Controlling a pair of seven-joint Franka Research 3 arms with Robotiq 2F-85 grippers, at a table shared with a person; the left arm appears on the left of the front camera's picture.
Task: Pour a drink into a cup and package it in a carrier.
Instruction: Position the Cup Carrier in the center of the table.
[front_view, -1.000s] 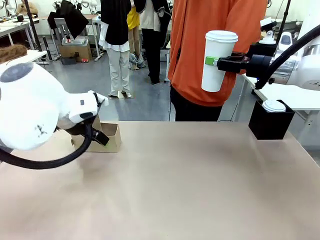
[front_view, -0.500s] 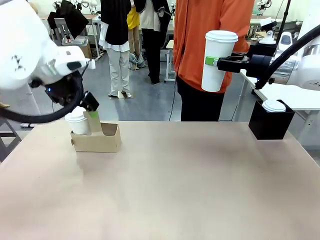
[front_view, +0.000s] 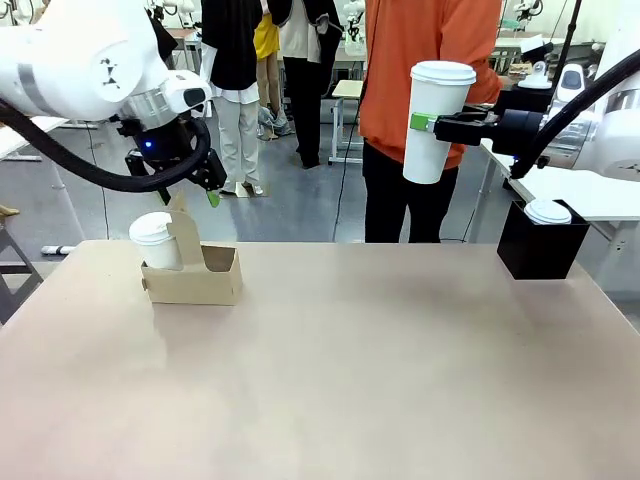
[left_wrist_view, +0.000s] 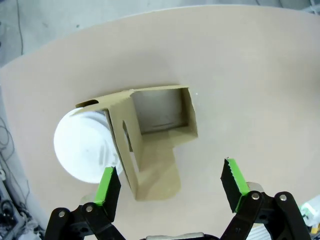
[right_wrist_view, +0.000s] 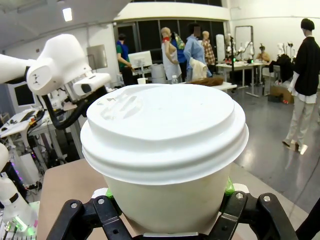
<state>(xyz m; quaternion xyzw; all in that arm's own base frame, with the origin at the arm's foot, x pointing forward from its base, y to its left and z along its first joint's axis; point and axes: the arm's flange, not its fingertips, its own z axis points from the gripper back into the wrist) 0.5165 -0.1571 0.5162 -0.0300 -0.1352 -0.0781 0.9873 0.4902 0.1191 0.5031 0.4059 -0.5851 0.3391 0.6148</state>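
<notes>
1. pinching the cup (front_view: 441, 95) around its middle, well under the lid, with the right gripper (front_view: 425, 123); holding it upright in the air, high and well to the right of the carrier (front_view: 205, 282).
2. hovering the left gripper (front_view: 197, 195) just above the carrier's handle panel, jaws spread wide, gripping nothing.
3. treating the cup as probably light paper, thin-walled, crushable and, if filled, top-heavy; judging a firm but gentle squeeze as safest.
4. noting a smaller lidded cup (front_view: 152, 235) occupying the carrier's left pocket, leaving the right pocket free.
</notes>
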